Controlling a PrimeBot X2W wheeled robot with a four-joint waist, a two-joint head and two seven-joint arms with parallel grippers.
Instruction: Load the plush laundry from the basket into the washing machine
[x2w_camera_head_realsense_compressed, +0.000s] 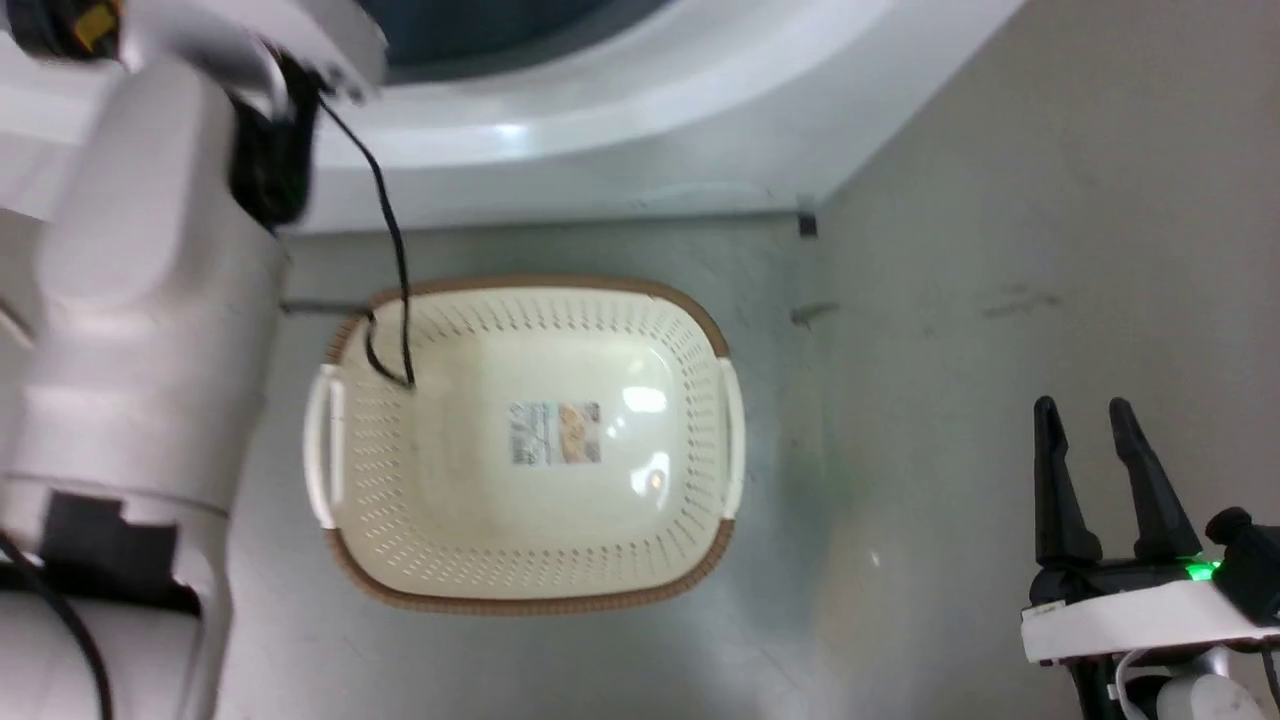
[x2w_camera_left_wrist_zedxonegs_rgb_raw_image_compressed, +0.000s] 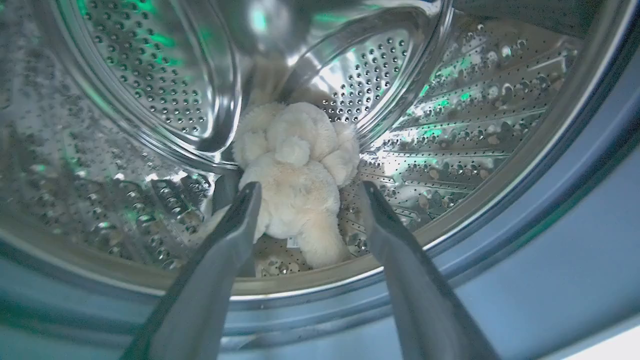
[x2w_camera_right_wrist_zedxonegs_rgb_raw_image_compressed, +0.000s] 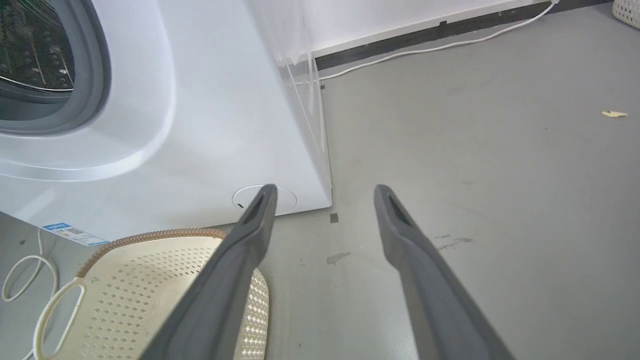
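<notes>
Left hand (x2w_camera_left_wrist_zedxonegs_rgb_raw_image_compressed: 310, 186): released, the two dark fingers spread wide and nothing grasped; it is pointed into the drum through the door opening.
Plush laundry (x2w_camera_left_wrist_zedxonegs_rgb_raw_image_compressed: 300, 150): a fluffy cream bundle with lumpy limbs, seen between and beyond the left fingertips, lying low in the drum against its back wall. Whether the left finger touches it cannot be told.
Drum (x2w_camera_left_wrist_zedxonegs_rgb_raw_image_compressed: 165, 75): shiny perforated steel, marked by green and white reflections.
Door seal (x2w_camera_left_wrist_zedxonegs_rgb_raw_image_compressed: 550, 250): a grey-blue band ringing the drum's mouth, seen below and beside the left hand.
Left arm (x2w_camera_head_realsense_compressed: 150, 300): a pale forearm reaching up the head view toward the machine's opening.
Black cable (x2w_camera_head_realsense_compressed: 390, 220): hung from the left arm and looped over the basket's far-left corner.
Right hand (x2w_camera_right_wrist_zedxonegs_rgb_raw_image_compressed: 325, 187): released, fingers parted, nothing held; it is kept low at the robot's right, over the floor and well apart from the machine's opening.
Basket (x2w_camera_head_realsense_compressed: 530, 603): cream perforated plastic with a brown rim and white side handles, set on the floor just before the machine.
Label (x2w_camera_head_realsense_compressed: 555, 432): shown in full on the basket's floor.
Washing machine (x2w_camera_right_wrist_zedxonegs_rgb_raw_image_compressed: 200, 125): a white front loader.
Floor (x2w_camera_head_realsense_compressed: 1000, 250): grey, lightly scuffed.
White cable (x2w_camera_right_wrist_zedxonegs_rgb_raw_image_compressed: 425, 50): laid along the wall's foot.
</notes>
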